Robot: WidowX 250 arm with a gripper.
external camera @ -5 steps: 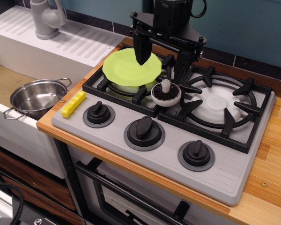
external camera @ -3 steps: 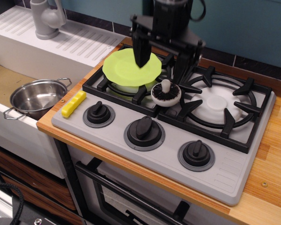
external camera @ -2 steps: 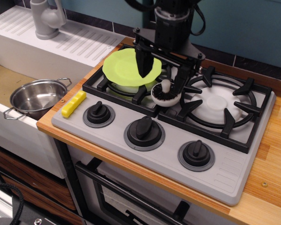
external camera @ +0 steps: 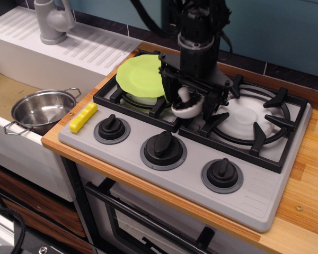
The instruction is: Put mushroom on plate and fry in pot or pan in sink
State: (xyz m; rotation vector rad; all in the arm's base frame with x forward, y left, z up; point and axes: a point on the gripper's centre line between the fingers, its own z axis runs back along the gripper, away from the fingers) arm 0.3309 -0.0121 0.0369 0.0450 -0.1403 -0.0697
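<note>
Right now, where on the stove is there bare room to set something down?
The right burner grate is bare, and so is the grey corner right of the right knob. Crowded mid-stove: the tool straddles the mushroom beside the plate.

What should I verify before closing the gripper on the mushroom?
1. Gripper straddles the mushroom: ok, one finger stands on each side of the cap.
2. Jaws apart: ok, the gripper is open around the cap.
3. Finger depth against the grate: cannot tell, the tips are hidden low beside the cap.
4. Plate ready to receive: ok, the green plate sits bare on the left burner, right next to the mushroom.
5. Fry undisturbed: ok, it lies on the stove's left edge, away from the gripper.
6. Pot in the sink: ok, upright, and it looks empty.
</note>
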